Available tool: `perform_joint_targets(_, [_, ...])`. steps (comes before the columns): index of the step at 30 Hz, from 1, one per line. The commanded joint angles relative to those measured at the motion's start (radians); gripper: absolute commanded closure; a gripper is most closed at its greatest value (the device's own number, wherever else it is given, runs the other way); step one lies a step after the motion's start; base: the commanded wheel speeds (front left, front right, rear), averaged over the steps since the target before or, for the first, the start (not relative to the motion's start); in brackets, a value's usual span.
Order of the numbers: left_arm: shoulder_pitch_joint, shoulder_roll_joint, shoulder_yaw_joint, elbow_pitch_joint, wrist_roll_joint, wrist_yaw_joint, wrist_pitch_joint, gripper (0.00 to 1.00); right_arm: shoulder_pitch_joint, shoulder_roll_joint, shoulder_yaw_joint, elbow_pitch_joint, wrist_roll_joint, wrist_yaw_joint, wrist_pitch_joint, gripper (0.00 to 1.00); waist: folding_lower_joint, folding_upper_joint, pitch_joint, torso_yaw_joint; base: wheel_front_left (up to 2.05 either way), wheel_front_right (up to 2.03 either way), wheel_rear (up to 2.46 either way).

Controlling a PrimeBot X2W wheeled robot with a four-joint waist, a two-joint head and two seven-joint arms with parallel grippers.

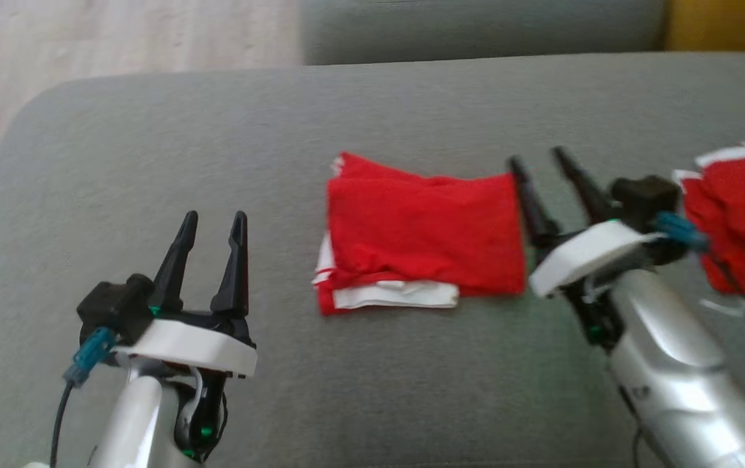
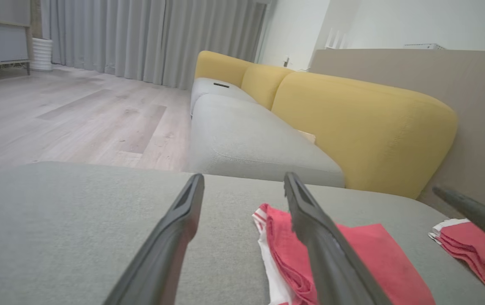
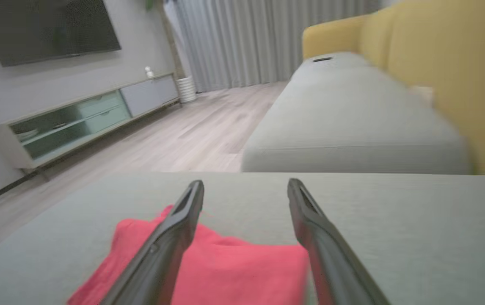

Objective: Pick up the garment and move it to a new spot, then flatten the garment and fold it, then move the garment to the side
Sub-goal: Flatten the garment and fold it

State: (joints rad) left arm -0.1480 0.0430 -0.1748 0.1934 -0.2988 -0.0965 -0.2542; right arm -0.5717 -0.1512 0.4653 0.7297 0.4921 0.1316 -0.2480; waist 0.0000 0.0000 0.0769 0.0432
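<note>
The right gripper (image 1: 535,158) stands with its 2 fingers (image 1: 532,201) apart, empty, just beside the right edge of the folded red garment (image 1: 421,234) in the middle of the grey cushion (image 1: 216,130). To move it aside well, it should probably pinch all layers together and carry them low, so the fold holds.

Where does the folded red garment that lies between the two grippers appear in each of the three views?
Head view: the garment is in the centre, on the grey cushion.
Left wrist view: at the bottom edge, right of the centre.
Right wrist view: at the bottom edge, from the left to the centre.
Shared landmark: the yellow sofa back, on the right side in all three views.
</note>
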Motion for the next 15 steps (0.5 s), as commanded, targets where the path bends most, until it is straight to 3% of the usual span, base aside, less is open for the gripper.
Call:
perform_joint_targets(1, [-0.042,0.007,0.040,-0.040,0.011,0.005,-0.008,0.00,0.029,0.006,-0.019,-0.049,-0.031,-0.001,-0.013,0.00,0.0000,0.0000,-0.003,-0.044,0.00,0.00,0.00])
perform_joint_targets(7, [-0.028,0.007,0.053,-0.060,0.007,0.016,-0.008,0.00,0.195,0.034,-0.257,-0.231,-0.233,-0.001,-0.014,0.00,0.0000,0.0000,-0.010,-0.104,0.00,0.00,0.00])
perform_joint_targets(15, [0.011,0.007,0.041,-0.069,0.001,0.031,-0.008,0.00,0.305,0.082,-0.353,-0.341,-0.328,-0.001,-0.014,0.00,0.0000,0.0000,-0.012,-0.135,0.00,0.00,0.00])
